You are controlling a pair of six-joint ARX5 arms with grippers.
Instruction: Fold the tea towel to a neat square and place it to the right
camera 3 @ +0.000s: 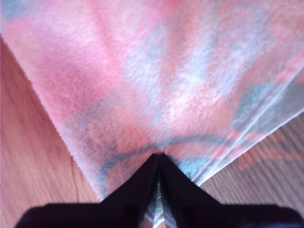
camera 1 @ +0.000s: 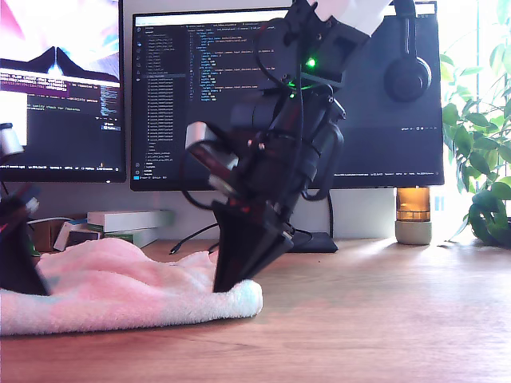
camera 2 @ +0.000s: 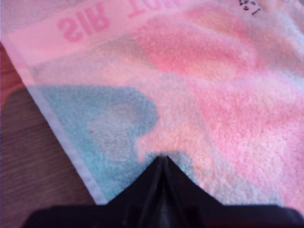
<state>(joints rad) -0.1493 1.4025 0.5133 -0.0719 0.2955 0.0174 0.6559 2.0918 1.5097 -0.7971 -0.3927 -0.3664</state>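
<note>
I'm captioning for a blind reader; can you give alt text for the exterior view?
A black gripper presses on the near end of a pink towel lying on a wooden desk, with two monitors behind.

You're looking across a wooden desk (camera 1: 383, 319) toward two dark monitors (camera 1: 192, 96) showing code, one at the exterior view's left edge and a wider one in the middle. Black headphones (camera 1: 407, 76) hang at the wider screen's corner. Bright daylight washes in from the exterior view's right, over a leafy plant (camera 1: 479, 159) and a small amber-lit lamp (camera 1: 413, 214).
</note>
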